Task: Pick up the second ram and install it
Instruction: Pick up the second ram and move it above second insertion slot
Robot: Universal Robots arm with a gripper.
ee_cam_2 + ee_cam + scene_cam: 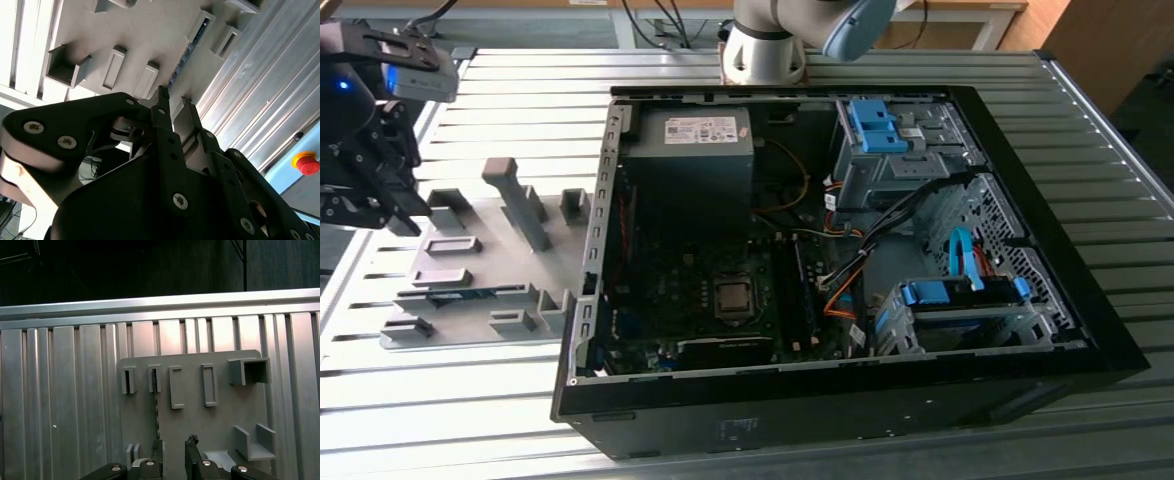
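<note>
The second ram (pixel 156 412) is a thin blue-green stick standing on edge in the slots of the grey holder plate (pixel 220 430). In the second wrist view the ram (pixel 183 59) runs as a narrow line away from the fingertips. In the exterior view the ram (pixel 467 293) lies along the plate's near side. My gripper (pixel 174 445) hovers over the plate, open, with a narrow gap and nothing between its fingers. One fingertip (pixel 158 444) lines up with the stick's near end. The gripper (pixel 398 212) hangs at the exterior view's far left, above the plate.
An open black computer case (pixel 1067 330) lies to the exterior view's right of the plate, with the motherboard and its long black memory slots (pixel 794 290) inside. Grey holder blocks (pixel 520 205) rise from the plate. A red stop button (pixel 306 163) sits beside the ribbed metal table (pixel 480 400).
</note>
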